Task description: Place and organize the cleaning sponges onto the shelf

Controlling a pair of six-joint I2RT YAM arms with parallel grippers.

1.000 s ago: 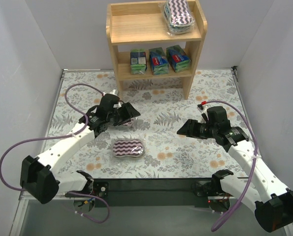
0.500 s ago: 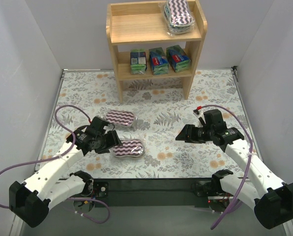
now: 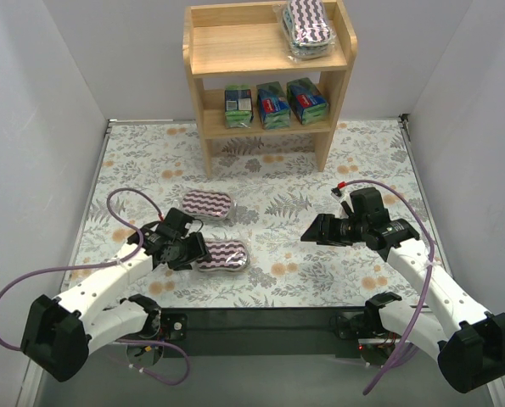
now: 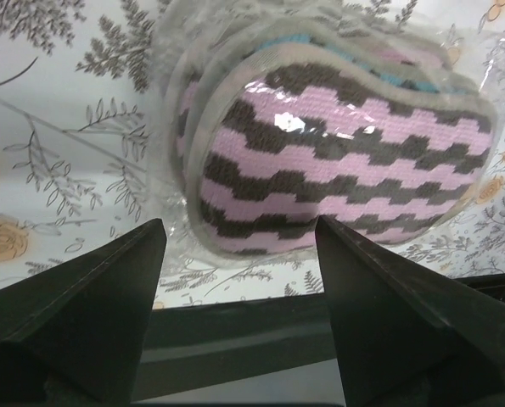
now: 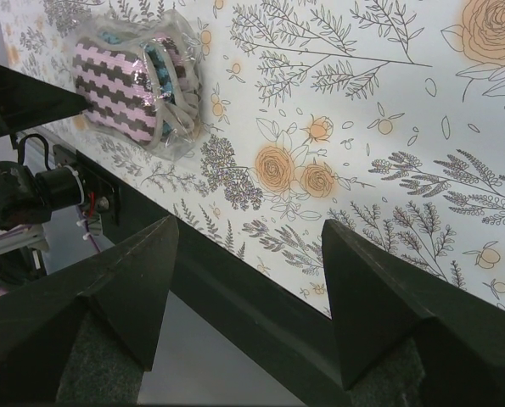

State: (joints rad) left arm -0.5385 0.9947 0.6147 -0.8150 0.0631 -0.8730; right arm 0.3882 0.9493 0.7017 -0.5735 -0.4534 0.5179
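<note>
Shelf (image 3: 199,51) half stocked as left arm (image 3: 108,280) drops to the nearer pad

The light-wood shelf already carries one wrapped purple-and-white striped pad (image 3: 307,25) at the right end of its top tier. Three small printed packs (image 3: 273,105) stand in a row on the lower tier. On the floral table cover (image 3: 362,153) in front, two more wrapped pads lie close together: the farther pad (image 3: 207,203), just in front of the shelf's left leg, and the nearer pad (image 3: 225,254).

A second ago the left arm hung over the farther pad. It has since pulled back toward its base and come down at the left end of the nearer one. The left gripper (image 3: 197,253) has its jaws spread, with the pad's end just ahead of the fingertips in the wrist view and nothing clamped. The right gripper (image 3: 313,231), also spread and empty, has barely shifted and faces the same pad from well to the right.

The nearer pad now looks like the pick, and both loose pads remain to be shelved.
</note>
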